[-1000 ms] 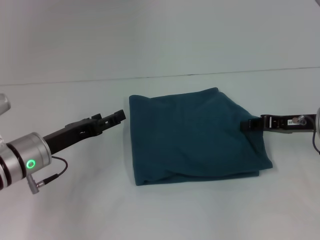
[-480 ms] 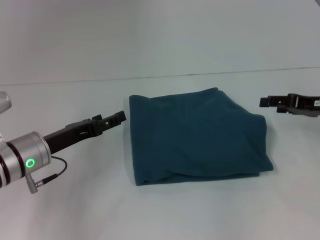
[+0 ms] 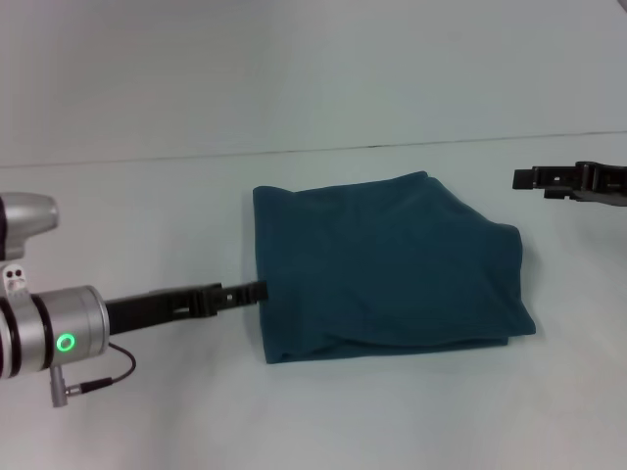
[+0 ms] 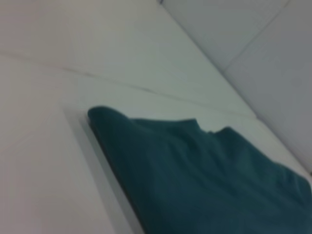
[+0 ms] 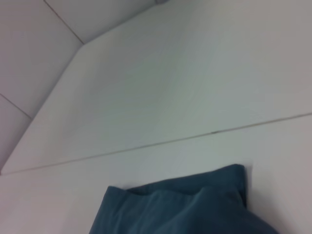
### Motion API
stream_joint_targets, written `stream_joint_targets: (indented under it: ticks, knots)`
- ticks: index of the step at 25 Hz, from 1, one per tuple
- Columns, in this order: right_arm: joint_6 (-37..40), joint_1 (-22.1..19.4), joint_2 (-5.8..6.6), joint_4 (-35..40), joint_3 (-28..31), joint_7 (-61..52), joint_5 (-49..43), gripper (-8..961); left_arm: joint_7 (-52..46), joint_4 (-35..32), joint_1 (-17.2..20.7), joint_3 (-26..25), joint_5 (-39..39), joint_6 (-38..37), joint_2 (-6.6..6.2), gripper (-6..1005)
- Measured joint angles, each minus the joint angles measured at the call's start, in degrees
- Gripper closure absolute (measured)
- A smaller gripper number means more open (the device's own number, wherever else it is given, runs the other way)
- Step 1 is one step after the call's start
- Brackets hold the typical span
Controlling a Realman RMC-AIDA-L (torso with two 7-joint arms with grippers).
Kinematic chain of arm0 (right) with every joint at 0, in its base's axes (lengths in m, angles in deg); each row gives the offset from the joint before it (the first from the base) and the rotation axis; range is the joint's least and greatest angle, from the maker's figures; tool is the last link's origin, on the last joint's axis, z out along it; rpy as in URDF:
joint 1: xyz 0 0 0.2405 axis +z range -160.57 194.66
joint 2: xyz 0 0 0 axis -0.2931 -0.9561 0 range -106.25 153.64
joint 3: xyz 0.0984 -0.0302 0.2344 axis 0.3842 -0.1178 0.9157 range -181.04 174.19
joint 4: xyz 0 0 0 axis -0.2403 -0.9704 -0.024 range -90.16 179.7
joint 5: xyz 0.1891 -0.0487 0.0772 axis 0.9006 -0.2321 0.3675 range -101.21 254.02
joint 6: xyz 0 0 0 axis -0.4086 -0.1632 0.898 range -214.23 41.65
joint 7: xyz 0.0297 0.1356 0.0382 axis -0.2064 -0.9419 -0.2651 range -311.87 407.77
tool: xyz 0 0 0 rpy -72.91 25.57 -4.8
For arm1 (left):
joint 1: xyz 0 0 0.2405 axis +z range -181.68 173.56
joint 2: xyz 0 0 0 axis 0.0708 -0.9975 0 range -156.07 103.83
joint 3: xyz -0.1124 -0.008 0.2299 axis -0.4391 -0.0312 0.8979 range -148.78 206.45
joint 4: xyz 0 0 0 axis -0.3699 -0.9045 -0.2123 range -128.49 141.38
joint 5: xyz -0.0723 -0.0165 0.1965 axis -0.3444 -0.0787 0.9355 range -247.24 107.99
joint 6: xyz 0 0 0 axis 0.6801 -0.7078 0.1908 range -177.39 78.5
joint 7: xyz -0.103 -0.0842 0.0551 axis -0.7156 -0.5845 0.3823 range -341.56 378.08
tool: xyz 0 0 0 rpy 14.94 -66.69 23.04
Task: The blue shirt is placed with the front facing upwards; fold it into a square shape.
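The blue shirt (image 3: 387, 269) is lying folded into a rough rectangle near the middle of the white desk (image 3: 147, 411), plain teal side showing, with layered edges along its near side; the left pincer (image 3: 257, 291) is reaching in low from the left, its tip sitting at the shirt's left edge, though whether it is gripping cloth I cannot tell, nor how far it is parted; the right pincer (image 3: 521, 178) is hovering well apart from the shirt, off to its far right, holding nothing, and its opening cannot be judged either; both wrist views are showing the folded shirt's edges against the desk.
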Motion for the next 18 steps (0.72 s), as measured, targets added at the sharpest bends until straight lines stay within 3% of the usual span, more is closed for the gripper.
stream_joint_targets:
  ticks: [12, 18]
  knots:
    - [0.4, 0.0, 0.08, 0.1, 0.6, 0.3, 0.6, 187, -5.4, -0.1, -1.3, 6.9, 1.9, -0.4, 0.22, 95]
    - [0.6, 0.0, 0.14, 0.2, 1.0, 0.3, 0.6, 188, -6.1, 0.2, -2.2, 8.1, 3.0, -0.4, 0.31, 96]
